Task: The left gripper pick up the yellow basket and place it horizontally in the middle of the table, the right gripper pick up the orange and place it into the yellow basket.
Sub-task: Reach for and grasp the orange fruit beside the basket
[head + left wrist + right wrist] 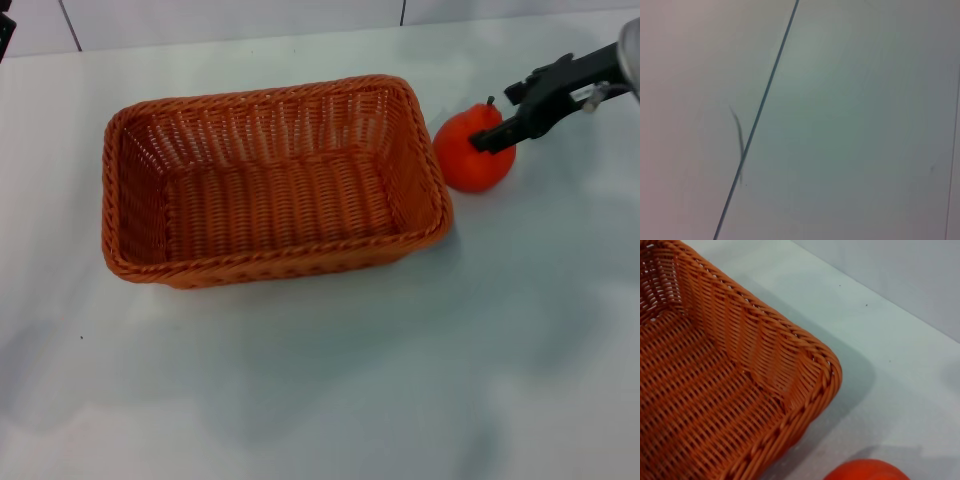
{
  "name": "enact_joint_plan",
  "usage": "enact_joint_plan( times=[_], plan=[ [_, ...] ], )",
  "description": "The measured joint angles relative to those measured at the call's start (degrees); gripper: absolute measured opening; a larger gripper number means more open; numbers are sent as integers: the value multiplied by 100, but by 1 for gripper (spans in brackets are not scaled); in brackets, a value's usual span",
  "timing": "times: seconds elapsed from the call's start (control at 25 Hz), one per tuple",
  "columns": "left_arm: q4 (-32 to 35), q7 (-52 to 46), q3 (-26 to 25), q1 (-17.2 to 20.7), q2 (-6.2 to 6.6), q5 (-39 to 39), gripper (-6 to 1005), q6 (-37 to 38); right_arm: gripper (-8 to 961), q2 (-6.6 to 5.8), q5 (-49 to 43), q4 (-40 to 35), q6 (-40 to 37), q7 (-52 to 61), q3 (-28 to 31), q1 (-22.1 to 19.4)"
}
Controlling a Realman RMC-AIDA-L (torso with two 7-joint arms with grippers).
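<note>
The basket (275, 180) is orange-brown wicker and lies lengthwise across the middle of the white table (320, 380), empty. One corner of it shows in the right wrist view (730, 390). The orange (472, 150) sits on the table just off the basket's right end, close to its rim. Its top shows at the edge of the right wrist view (867, 471). My right gripper (493, 120) reaches in from the right, its black fingers (520, 125) apart over the orange, one lying across its front. Only a dark bit of my left gripper (4, 35) shows at the far left edge.
The left wrist view shows only a pale surface crossed by a dark seam (757, 120). The table's back edge meets a tiled wall (200, 20) behind the basket.
</note>
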Motion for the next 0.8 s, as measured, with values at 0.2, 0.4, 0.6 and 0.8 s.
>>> enact_joint_plan(
  times=[0.2, 0.4, 0.6, 0.8],
  plan=[
    [-1, -109, -2, 39, 1, -13, 633, 17, 946, 146, -32, 189, 463, 14, -182, 43],
    [16, -227, -10, 72, 8, -64, 632, 68, 902, 171, -41, 559, 926, 19, -309, 142],
    [21, -227, -10, 77, 9, -76, 627, 87, 846, 159, -31, 592, 985, 21, -303, 153],
    [22, -227, -23, 78, 9, -77, 626, 88, 687, 111, 10, 580, 958, 23, -277, 123]
  ],
)
